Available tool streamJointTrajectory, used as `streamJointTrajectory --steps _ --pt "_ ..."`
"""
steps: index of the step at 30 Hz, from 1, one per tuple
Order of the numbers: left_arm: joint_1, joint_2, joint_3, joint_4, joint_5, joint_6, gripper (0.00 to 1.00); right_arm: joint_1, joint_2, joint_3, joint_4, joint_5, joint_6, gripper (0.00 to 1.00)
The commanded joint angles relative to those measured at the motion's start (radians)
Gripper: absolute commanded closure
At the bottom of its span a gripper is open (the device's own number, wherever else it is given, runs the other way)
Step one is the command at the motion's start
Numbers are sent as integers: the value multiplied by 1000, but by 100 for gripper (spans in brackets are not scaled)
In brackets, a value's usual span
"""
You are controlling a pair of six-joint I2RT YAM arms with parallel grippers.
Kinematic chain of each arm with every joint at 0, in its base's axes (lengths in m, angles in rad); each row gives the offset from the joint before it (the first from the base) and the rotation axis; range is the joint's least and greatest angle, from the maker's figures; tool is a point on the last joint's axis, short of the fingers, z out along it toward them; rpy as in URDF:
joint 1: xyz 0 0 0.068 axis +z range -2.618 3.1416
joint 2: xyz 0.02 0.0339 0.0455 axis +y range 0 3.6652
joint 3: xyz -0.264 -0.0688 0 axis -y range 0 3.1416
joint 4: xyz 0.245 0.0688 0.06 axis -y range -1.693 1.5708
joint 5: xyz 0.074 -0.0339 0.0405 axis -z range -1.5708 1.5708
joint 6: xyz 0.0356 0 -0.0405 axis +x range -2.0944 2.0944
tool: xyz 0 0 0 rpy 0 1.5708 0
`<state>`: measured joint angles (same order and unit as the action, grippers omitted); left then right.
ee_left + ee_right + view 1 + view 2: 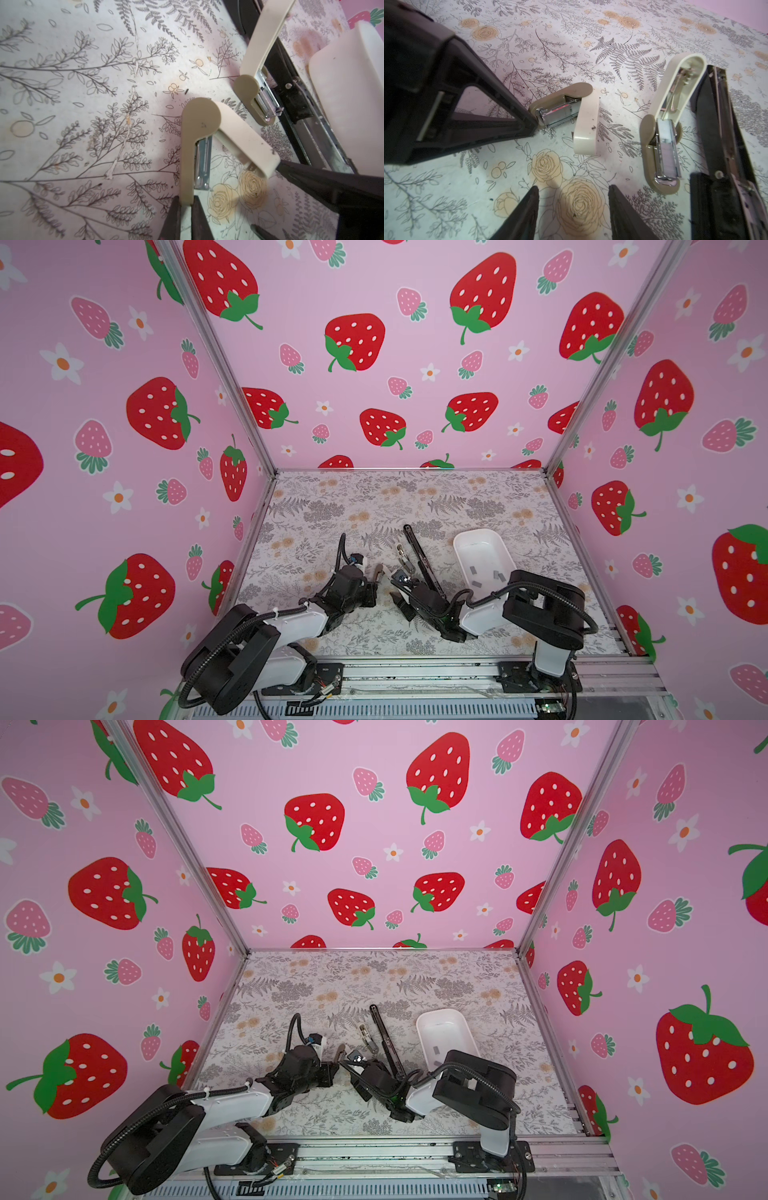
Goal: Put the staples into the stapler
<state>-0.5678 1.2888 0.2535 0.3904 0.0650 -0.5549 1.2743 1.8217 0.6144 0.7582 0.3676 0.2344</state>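
The white bin [484, 549] stands on the right of the floral mat [332, 506] and holds the staples [475, 570] — four short grey strips lying loose on its floor, toward the end nearest the arms. The left gripper [186, 200] is clamped on the tan base of a small stapler [200, 124] whose cream lid is swung open. The right gripper [574, 212] hangs over bare mat, jaws parted, nothing between them. Near it lies a second small stapler [662, 135] — lid up, metal channel exposed. A long black stapler [716, 124], opened out, lies between that one and the bin.
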Motion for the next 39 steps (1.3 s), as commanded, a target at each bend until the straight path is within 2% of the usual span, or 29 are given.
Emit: streamJointTrajectory --steps 1,8,12,16,22,27,32,39 --pt "-4 18 17 28 10 -27 92 0 -33 -18 28 20 5 44" --pt "-2 26 17 40 -2 -61 93 -3 -50 -32 38 26 12 44" --pt "2 56 -7 97 6 -194 93 -7 -77 -52 52 29 20 43" --pt "2 131 -40 245 64 -347 93 -13 -110 -74 70 31 34 43" --pt "-7 252 -70 411 47 -495 93 -22 -137 -86 93 48 62 43" --pt "-12 307 -93 468 2 -545 93 -45 -142 -72 110 44 98 42" --pt "-17 316 -87 447 -10 -554 93 -74 -138 -45 137 25 159 35" --pt "-23 327 -94 463 -24 -558 93 -98 -35 73 178 -40 270 21"
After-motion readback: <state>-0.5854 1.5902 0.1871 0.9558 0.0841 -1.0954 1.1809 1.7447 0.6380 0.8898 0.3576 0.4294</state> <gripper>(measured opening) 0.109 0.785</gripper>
